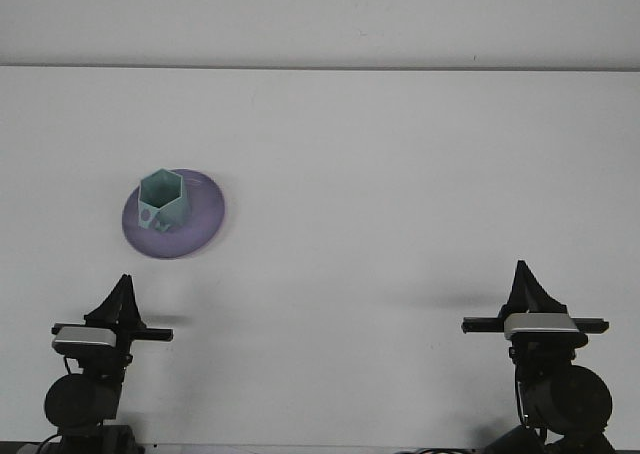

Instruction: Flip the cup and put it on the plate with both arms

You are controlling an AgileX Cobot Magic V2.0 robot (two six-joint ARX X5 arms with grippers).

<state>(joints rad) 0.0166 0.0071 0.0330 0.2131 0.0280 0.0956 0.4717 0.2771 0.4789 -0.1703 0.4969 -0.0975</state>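
Now, front view: your teal cup (164,200) sits mouth-up on the purple plate (205,219), far left on the white surface (400,174). It looks like light, stiff plastic with flat facets, likely slick, so you'd best pinch across two opposite walls near the rim. Left pincer (121,296) and right pincer (523,282) hang near you, well apart from it, carrying nothing; both are closed.
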